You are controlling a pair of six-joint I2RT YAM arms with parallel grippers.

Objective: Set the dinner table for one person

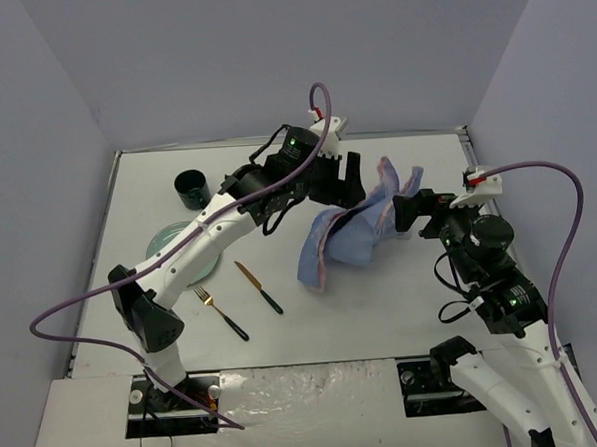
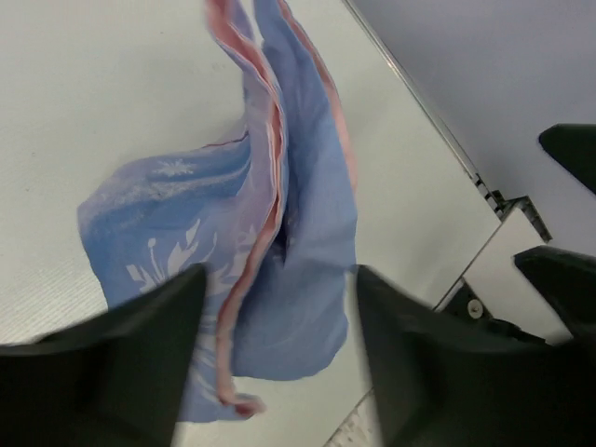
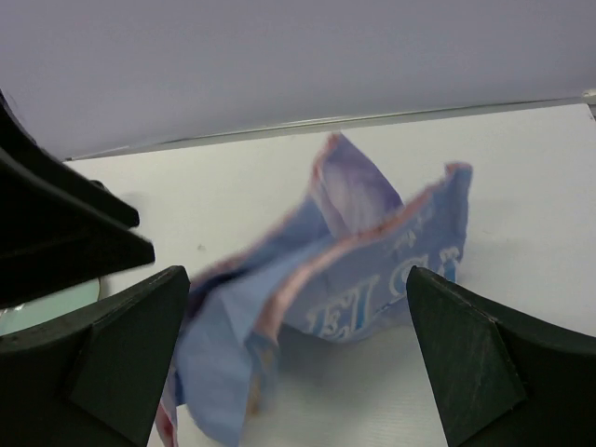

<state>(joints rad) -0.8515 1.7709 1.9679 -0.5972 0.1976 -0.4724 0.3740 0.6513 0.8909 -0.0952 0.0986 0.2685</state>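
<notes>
The dinner table (image 1: 383, 299) is a white top with thin metal rails. A crumpled blue printed cloth (image 1: 349, 231) with pink edging is falling through the air above its middle, one corner poking up. My left gripper (image 1: 342, 191) hovers just left of that corner. In the left wrist view it (image 2: 279, 279) is open, and the cloth (image 2: 279, 242) is below, free of both fingers. My right gripper (image 1: 406, 213) sits just right of the cloth, open, with the blurred cloth (image 3: 372, 270) ahead of its fingers (image 3: 466, 354). A knife (image 1: 259, 287) and fork (image 1: 220, 313) lie at front left.
A dark green cup (image 1: 189, 187) stands at the back left. A pale green plate (image 1: 174, 245) lies partly under the left arm. The table's far rail (image 1: 394, 133) meets the grey back wall. The right arm's black fingers (image 2: 563, 270) show past the table edge.
</notes>
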